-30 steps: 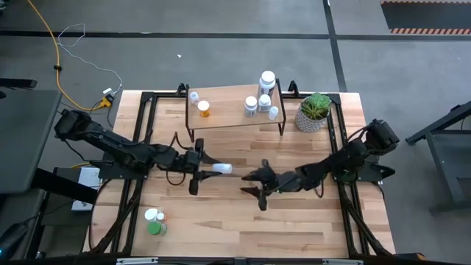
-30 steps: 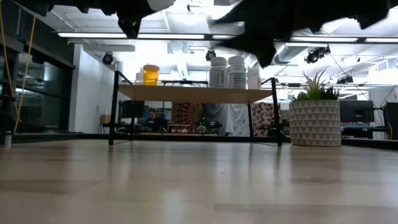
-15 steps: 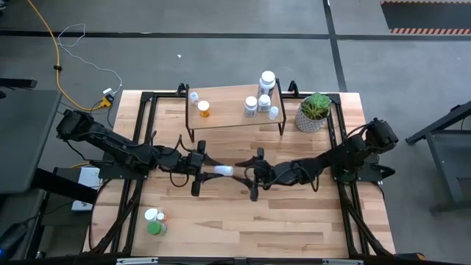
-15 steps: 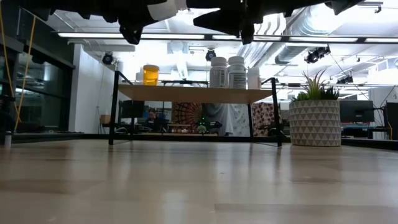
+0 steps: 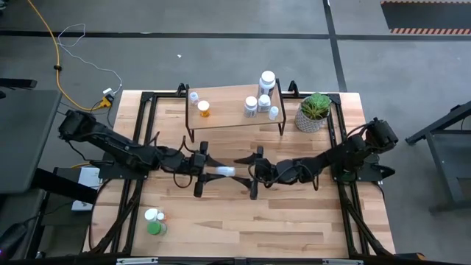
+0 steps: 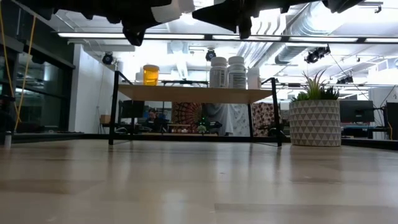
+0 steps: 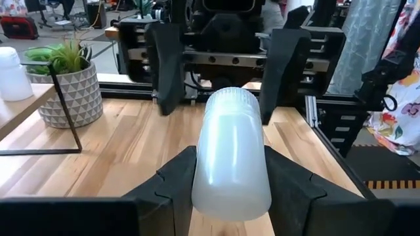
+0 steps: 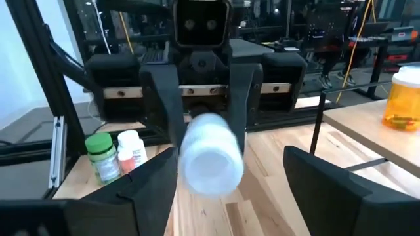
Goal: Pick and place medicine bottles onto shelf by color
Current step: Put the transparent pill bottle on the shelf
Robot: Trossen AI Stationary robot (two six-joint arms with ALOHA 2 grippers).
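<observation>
A white medicine bottle lies level in the air above the table's middle, shut in my left gripper. Its ribbed cap end points toward my right gripper. That gripper is open, and its fingers stand on either side of the cap end without touching it. In the right wrist view the bottle's end sits between those wide-spread fingers. On the shelf stand an orange bottle and several white ones. A green bottle and a white one stand on the table's near left. My left gripper pinches the white bottle by its base half between its two fingers. They come level from the table's left and lie along the bottle. The bottle is lifted clear of the table and lies level, its cap end jutting out past the fingertips.
A potted green plant stands right of the shelf at the far right. Black frame rails run along the table's left and right sides. Bare wood lies at the near side. The low view shows room under the shelf.
My right gripper has moved toward the table's left and a little toward the far edge, closing in on the bottle until its open fingers flank the cap end. My left gripper, holding the bottle, has barely moved.
</observation>
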